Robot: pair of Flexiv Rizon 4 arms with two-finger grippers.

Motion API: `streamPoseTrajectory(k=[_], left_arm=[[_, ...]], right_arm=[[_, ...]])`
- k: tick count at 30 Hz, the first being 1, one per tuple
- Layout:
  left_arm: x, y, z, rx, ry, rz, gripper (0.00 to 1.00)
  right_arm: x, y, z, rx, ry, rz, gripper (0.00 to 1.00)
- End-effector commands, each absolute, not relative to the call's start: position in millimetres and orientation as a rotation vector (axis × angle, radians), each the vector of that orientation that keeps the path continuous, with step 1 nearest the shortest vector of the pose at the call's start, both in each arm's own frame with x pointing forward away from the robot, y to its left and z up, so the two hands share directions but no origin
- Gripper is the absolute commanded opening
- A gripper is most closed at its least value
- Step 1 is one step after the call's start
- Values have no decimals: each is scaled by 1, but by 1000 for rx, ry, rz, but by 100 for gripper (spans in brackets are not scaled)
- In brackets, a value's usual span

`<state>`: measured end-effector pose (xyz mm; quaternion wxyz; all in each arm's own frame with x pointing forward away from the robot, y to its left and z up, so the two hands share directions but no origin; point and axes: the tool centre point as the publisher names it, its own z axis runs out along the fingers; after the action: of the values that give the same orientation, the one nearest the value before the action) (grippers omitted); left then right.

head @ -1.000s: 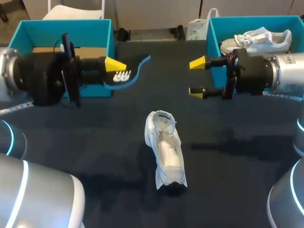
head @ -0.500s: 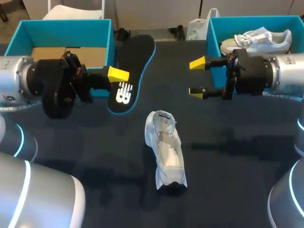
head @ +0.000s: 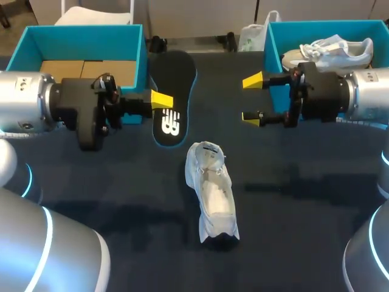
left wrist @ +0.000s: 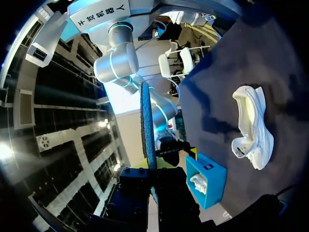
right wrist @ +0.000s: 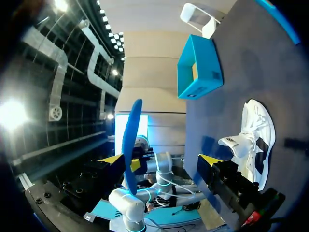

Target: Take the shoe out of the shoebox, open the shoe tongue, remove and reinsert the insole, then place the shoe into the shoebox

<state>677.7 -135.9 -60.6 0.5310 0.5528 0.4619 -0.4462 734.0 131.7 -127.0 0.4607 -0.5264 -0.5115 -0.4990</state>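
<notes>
**Insole out, reinsertion to come.** The white sneaker [head: 213, 191] lies out of its box near the centre of the dark table [head: 304, 231]. It rests on its sole with the mouth facing up, and the tongue appears to be pulled open.

Its black, blue-edged insole [head: 173, 97] is out of the shoe and held in the air over the table's far half. The left gripper [head: 163, 100] pinches it at one edge, fingers closed on it from both sides. The left wrist view shows the insole edge-on, rising straight out from between them. It hangs beyond the sneaker's far end, apart from it.

The right gripper [head: 251, 98] hovers opposite, about level with the insole, its yellow tips spread wide and holding nothing.

Behind the arms stand two teal boxes. The left shoebox [head: 79, 39] shows a bare cardboard floor, and the right shoebox [head: 322, 25] holds a second sneaker [head: 331, 52].

By the look of it, lifting out the shoe, opening the tongue and pulling the insole are done. What is left is to slip the insole back inside, perhaps with the free right gripper steadying the shoe, and to return the sneaker to a shoebox. The pictures do not show which box it came from.
</notes>
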Motion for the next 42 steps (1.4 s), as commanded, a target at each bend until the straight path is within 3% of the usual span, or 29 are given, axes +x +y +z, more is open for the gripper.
streamPoseTrajectory(k=[1, 13, 28, 42], left_arm=[[681, -138, -61, 1322, 1098, -1067, 0], [681, -138, -61, 1322, 1098, -1067, 0], [716, -155, -109, 1317, 1100, -993, 0], [717, -176, -124, 1352, 1120, -938, 0]], right_arm=[[734, 133, -128, -1297, -1259, -1229, 100], [734, 133, -128, -1297, -1259, -1229, 100], [734, 133, -128, -1297, -1259, -1229, 100], [744, 144, -137, -1363, -1254, -1188, 100]])
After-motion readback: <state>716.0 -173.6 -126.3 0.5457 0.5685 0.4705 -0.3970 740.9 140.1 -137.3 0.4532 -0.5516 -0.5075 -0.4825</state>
